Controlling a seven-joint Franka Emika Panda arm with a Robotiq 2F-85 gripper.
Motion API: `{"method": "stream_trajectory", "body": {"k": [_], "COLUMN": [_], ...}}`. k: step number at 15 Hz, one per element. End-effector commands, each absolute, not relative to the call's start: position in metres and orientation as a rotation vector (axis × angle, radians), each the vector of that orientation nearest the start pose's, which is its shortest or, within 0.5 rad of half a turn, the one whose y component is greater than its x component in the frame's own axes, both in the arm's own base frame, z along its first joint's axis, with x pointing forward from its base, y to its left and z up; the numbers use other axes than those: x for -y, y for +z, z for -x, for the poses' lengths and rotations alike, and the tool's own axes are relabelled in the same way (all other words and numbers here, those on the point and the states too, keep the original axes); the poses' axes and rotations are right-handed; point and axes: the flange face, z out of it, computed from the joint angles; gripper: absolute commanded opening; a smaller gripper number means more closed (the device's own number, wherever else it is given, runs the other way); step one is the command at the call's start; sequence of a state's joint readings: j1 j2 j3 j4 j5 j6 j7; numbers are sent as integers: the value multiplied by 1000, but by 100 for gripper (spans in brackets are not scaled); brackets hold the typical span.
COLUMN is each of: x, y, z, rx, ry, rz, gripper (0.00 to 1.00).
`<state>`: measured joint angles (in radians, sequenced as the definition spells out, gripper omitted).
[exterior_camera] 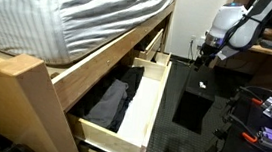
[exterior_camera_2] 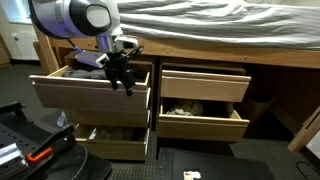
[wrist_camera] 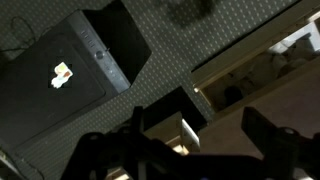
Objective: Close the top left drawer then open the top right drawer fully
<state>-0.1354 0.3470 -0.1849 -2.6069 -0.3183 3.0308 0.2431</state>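
The top left drawer (exterior_camera_2: 88,92) stands pulled far out from the bed frame, its plain pine front facing the room. In an exterior view it shows as a long drawer (exterior_camera: 145,112) holding dark clothing. The top right drawer (exterior_camera_2: 205,86) sticks out only a little and its inside is hidden. My gripper (exterior_camera_2: 124,82) hangs in front of the right part of the top left drawer's front. Seen from the side, the gripper (exterior_camera: 203,56) is apart from that front, over the floor. In the wrist view the gripper (wrist_camera: 200,140) is open and nothing is between its dark fingers (wrist_camera: 266,138).
Both lower drawers are open: the bottom right drawer (exterior_camera_2: 200,122) and the bottom left drawer (exterior_camera_2: 115,146). A black box (exterior_camera: 194,104) with a white tag (wrist_camera: 62,74) sits on the dark carpet. Red and black gear (exterior_camera: 269,107) lies nearby. A striped mattress (exterior_camera_2: 230,22) overhangs the drawers.
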Motion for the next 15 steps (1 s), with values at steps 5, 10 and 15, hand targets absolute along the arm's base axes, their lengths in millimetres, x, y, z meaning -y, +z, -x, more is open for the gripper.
{"method": "stream_trajectory", "body": {"k": [5, 10, 15], "x": [125, 113, -8], "y": [61, 67, 64], "z": [-411, -426, -483], "rx": [-565, -750, -954], "ry": [67, -76, -257], "rz": [3059, 2926, 2655], "gripper": [100, 100, 100]}}
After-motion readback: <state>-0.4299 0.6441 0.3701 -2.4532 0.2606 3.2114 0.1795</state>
